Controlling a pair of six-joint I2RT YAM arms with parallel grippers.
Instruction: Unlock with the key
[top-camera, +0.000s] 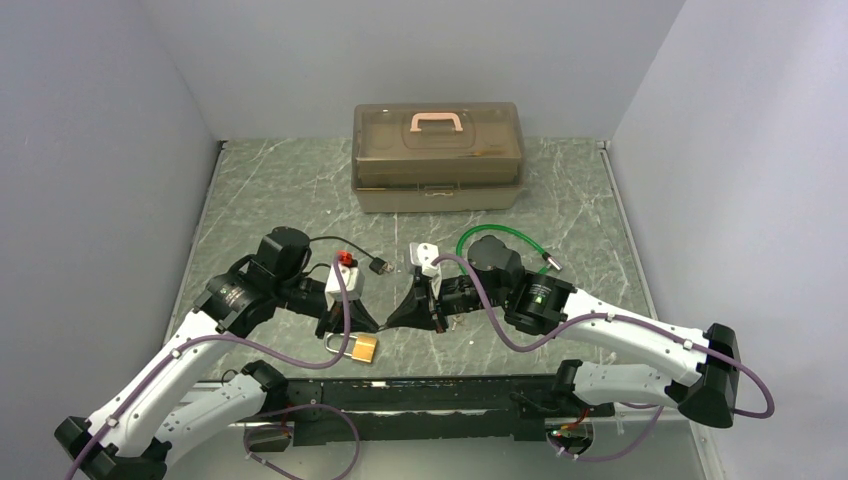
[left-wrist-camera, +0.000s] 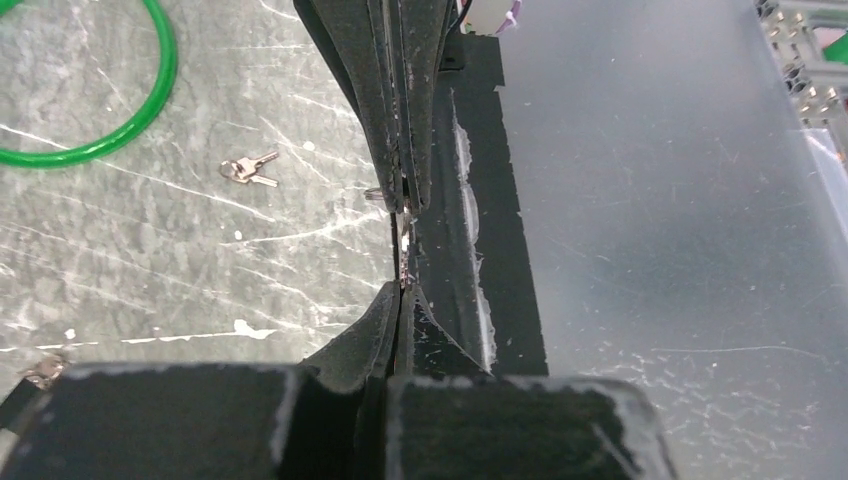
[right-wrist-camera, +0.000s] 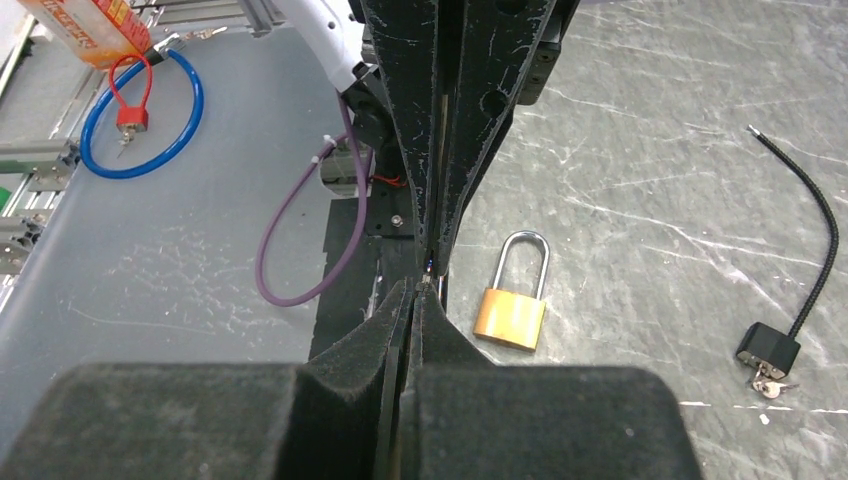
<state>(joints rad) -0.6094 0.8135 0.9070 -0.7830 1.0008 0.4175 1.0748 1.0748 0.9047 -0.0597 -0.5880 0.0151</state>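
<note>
Nearest me, left of centre by the near edge of the table (top-camera: 280, 200), the brass padlock (right-wrist-camera: 512, 305) lies flat, its shackle seated in the body. Just beyond it my two grippers meet tip to tip. My left gripper (left-wrist-camera: 400, 300) is pressed closed and so is my right gripper (right-wrist-camera: 417, 295). A tiny glint of metal shows where the tips touch, too small for me to name, so I cannot tell what either one holds. To the right, a pair of small keys (left-wrist-camera: 248, 170) lies loose on the table, near a green cable loop (top-camera: 505, 240). On the left lies a black cable lock (right-wrist-camera: 768, 350). At the far edge stands a translucent brown tackle box (top-camera: 437, 160) with a pink handle.
</note>
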